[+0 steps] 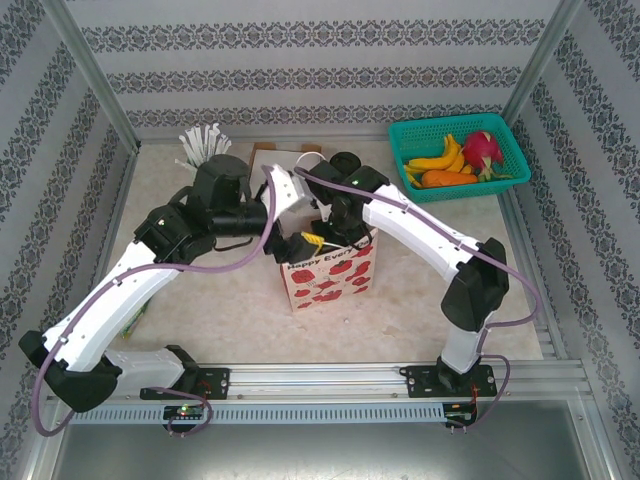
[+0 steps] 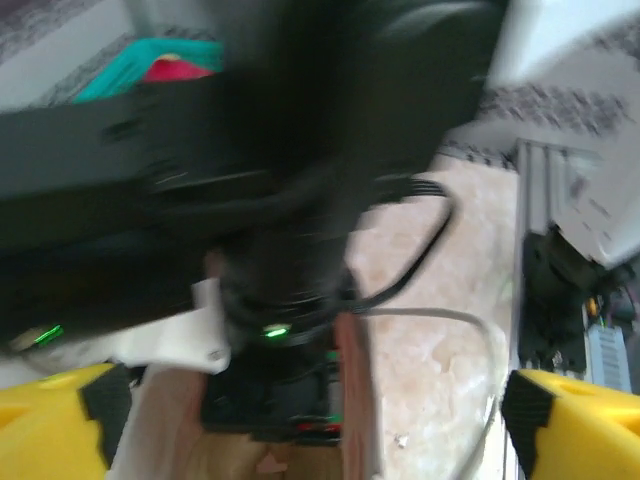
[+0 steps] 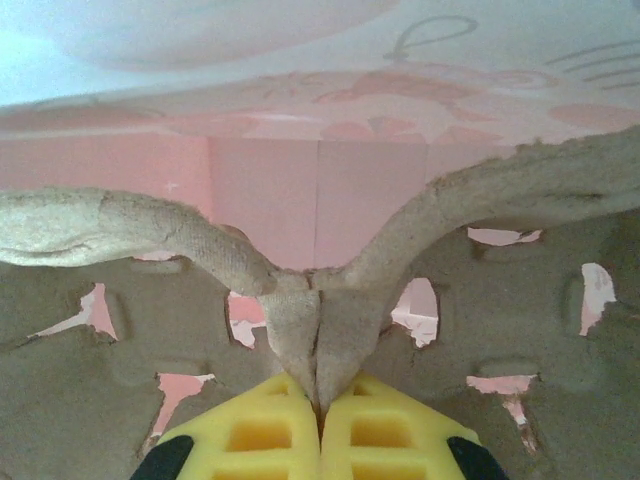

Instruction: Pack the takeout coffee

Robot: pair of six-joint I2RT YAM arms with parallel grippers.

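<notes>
The right gripper (image 3: 318,392) is pinching the carrier (image 3: 500,330) by its middle ridge inside the bag (image 1: 330,275), the left gripper (image 2: 315,425) is gaping empty just beside it, and the coffee, probably hidden beneath them, is calling for a gentle upright hold round its light, crushable wall.

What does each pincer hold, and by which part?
Right pincer: shut on the middle ridge of a brown pulp tray. Left pincer: open, holding nothing.

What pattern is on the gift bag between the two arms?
The gift bag is white with red flowers; top external view shows it best.
</notes>
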